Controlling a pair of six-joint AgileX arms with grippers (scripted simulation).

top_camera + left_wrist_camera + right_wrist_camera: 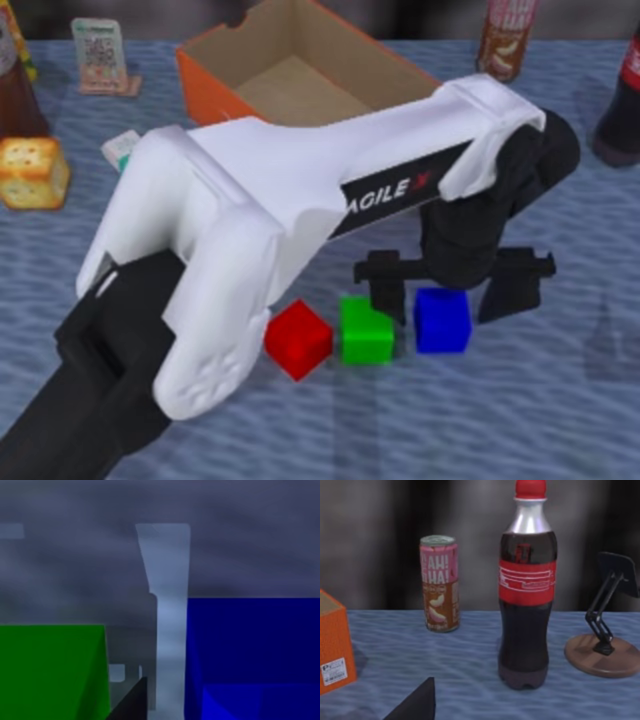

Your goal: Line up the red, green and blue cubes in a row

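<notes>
My left end effector (455, 285) hung low over the surface (520, 410), fingers apart and straddling the blue cube (441, 319), which sat just toward six o'clock of my wrist, one finger down in the gap between it and the green cube (365, 330). The red cube (298, 339) lay at nine o'clock of the green, slightly turned. All three ran along a nine-to-three line. My right end effector sat parked off the top view, facing the cola bottle (527, 587); its fingers I cannot tell.
</notes>
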